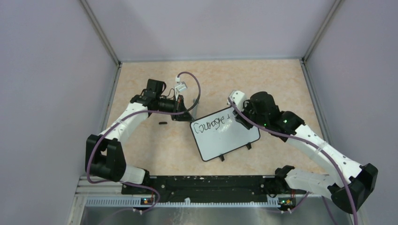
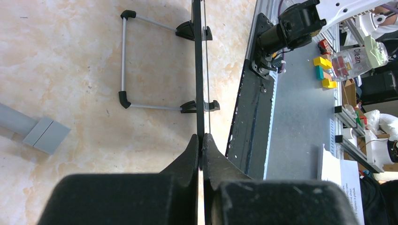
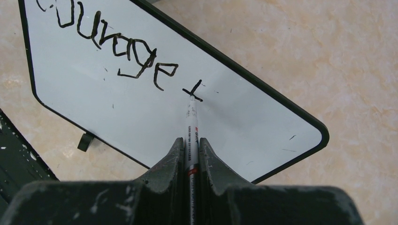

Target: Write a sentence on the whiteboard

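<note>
The whiteboard [image 1: 225, 135] stands tilted on its small black feet in the middle of the table. It bears the black word "Courage" and a "t" [image 3: 193, 89]; only this part of the sentence shows. My left gripper [image 1: 184, 112] is shut on the board's far left corner, seen edge-on in the left wrist view [image 2: 201, 138]. My right gripper [image 3: 190, 140] is shut on a white marker [image 3: 191, 131], its tip touching the board at the "t". In the top view the right gripper [image 1: 237, 110] is at the board's upper right.
A small black marker cap [image 1: 162, 123] lies on the table left of the board. A grey block [image 2: 46, 135] lies near the board's wire stand [image 2: 124, 61]. The black base rail [image 1: 202, 183] runs along the near edge.
</note>
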Motion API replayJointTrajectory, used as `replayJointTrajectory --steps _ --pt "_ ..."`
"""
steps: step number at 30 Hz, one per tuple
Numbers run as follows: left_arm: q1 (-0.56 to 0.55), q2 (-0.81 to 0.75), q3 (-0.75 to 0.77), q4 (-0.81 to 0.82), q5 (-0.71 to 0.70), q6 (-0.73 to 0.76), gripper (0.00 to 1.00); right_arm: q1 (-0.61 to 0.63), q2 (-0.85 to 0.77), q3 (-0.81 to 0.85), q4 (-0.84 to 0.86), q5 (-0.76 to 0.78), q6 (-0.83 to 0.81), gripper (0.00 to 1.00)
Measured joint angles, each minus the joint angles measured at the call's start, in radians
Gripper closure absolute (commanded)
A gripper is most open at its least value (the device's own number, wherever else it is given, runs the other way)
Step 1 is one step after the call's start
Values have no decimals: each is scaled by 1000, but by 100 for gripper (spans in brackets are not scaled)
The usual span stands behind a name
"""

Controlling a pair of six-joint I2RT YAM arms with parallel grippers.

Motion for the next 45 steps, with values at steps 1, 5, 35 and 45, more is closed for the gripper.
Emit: replayJointTrajectory --steps 1,5,35,45 --pt "0 0 0 0 0 0 100 0 -2 -3 0 0 0 100" --pt "0 0 0 0 0 0 100 0 -12 -20 -9 -4 0 100" --pt "0 0 0 -1 3 0 100 -13 -33 -9 -40 58 -18 100" --pt "0 0 0 -1 2 0 100 -14 -28 -9 -36 67 -19 100"
